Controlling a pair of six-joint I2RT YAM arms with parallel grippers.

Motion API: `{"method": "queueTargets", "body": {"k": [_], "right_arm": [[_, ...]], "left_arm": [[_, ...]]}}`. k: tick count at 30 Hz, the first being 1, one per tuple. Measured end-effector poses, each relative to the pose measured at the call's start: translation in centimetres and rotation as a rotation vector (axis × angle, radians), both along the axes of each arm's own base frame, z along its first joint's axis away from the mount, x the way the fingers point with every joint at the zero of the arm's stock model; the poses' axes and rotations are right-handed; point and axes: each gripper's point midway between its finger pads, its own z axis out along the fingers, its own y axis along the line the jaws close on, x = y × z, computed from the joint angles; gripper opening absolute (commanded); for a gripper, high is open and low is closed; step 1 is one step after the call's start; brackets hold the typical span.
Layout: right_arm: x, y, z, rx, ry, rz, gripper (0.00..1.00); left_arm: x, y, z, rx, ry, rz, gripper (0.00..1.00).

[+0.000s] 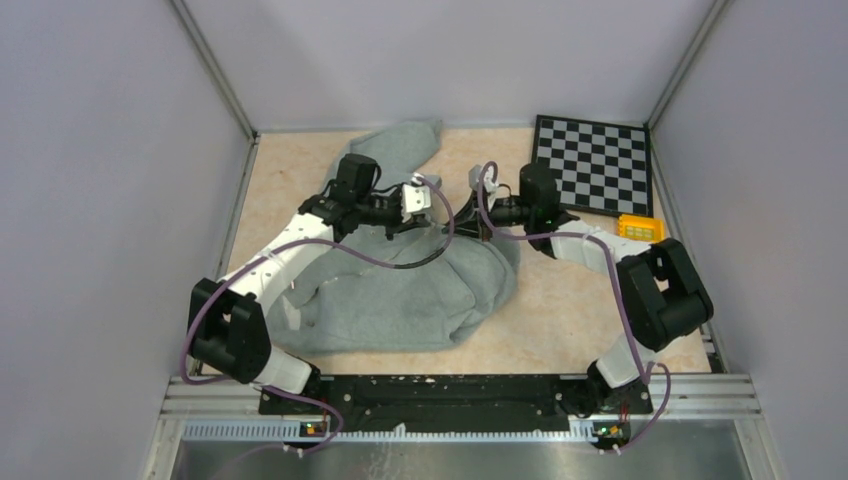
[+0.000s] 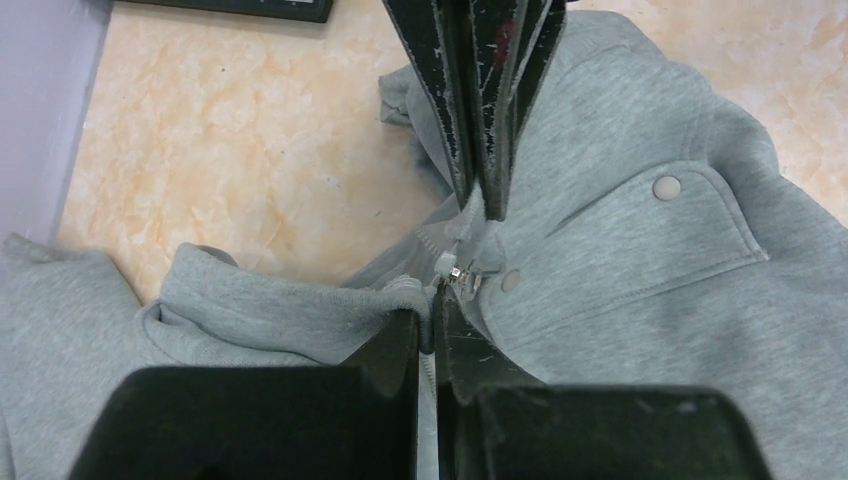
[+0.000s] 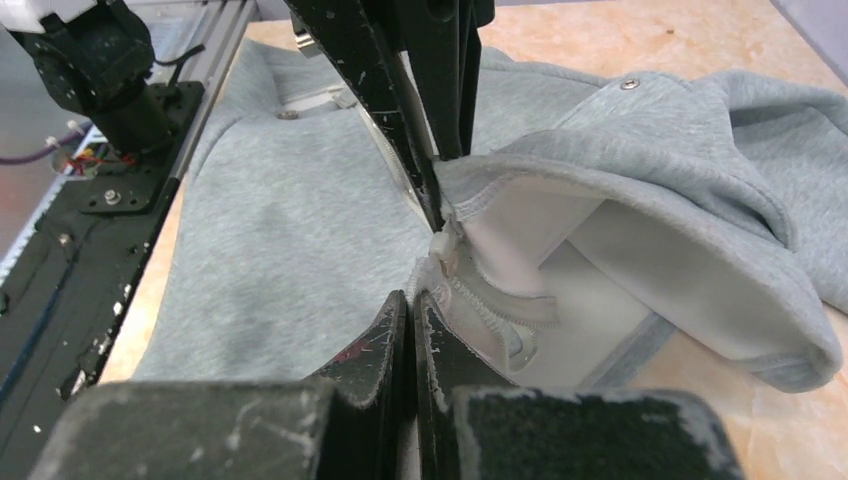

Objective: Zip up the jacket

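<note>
You had one table (image 1: 560, 320) and one grey jacket (image 1: 400, 300) on it, bunched from the middle of the far edge down toward the near left corner. Your two arms, the left arm (image 1: 280, 260) and the right arm (image 1: 600, 255), met over its upper middle. Part of the jacket lay under the left arm, so you could not count its sleeves from above.

One checkerboard (image 1: 592, 165) lay flat in the far right corner, apart from the jacket.

Your left gripper (image 2: 432, 325) was pinched narrow on the jacket's front edge beside the zipper. Your right gripper (image 3: 412, 305) was closed tight on the pale zipper tape of the same jacket, tip to tip with the left. From above, both sets of fingertips were partly in view.

One small yellow object (image 1: 640, 228) sat by the right edge, just near of the board, too small to name.

On the jacket you could count four snaps (image 2: 666, 187), one of them on a pocket flap (image 2: 650, 235), and one metal zipper pull (image 2: 456, 272) between the grippers. The zipper's length was mostly hidden by folds.
</note>
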Motion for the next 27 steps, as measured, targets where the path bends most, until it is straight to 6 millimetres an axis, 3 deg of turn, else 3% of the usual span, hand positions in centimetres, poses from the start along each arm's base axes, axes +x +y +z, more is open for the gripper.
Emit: {"method": "queueTargets", "body": {"k": [4,7,11,17,22,27], "right_arm": [[-0.1,0.0,0.6,0.023,0.047,-0.008,0.00],[0.1,0.1,1.5,0.049,0.070,-0.016,0.00],[0.4,0.1,2.5,0.084,0.096,-0.038,0.00],[0.7,-0.3,2.1,0.110,0.155,-0.094,0.00],[1.0,-0.5,2.5,0.142,0.160,-0.125,0.00],[1.2,-0.6,2.6,0.171,0.198,-0.163,0.00]], "left_arm": [[0.5,-0.3,0.6,-0.024,0.010,0.029,0.22],[1.0,-0.5,1.3,-0.045,0.025,0.060,0.27],[2.0,-0.6,1.8,-0.076,0.064,0.143,0.40],[2.9,-0.3,1.5,-0.135,0.241,0.316,0.61],[2.4,0.4,2.0,-0.215,0.387,0.419,0.66],[-1.2,0.9,3.5,-0.367,0.550,0.501,0.65]]}}
